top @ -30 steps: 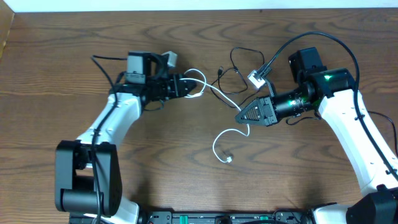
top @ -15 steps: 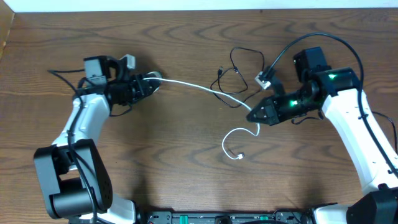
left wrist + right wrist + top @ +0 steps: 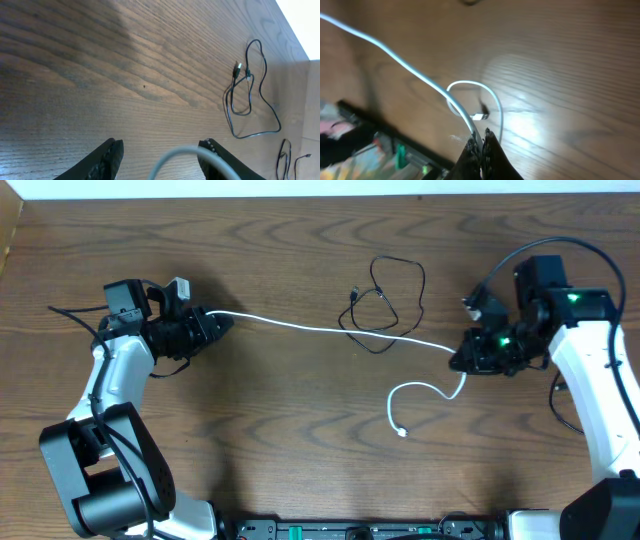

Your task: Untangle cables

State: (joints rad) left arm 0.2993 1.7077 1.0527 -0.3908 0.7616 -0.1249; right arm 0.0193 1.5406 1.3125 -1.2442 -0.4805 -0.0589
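Clamping the white cable (image 3: 330, 331), the right tool (image 3: 480, 139) holds it slack (left tool (image 3: 161, 145): fingers apart).

A dark brown wooden bench (image 3: 300, 440) is filling nearly the whole overhead view, its grain running in long wavy bands from side to side. A white strip (image 3: 300, 188) is showing beyond its far edge. Light is bouncing off the wood as a pale glare (image 3: 530, 110) in the right wrist view, while a soft shadow (image 3: 55, 20) is darkening one corner in the left wrist view.
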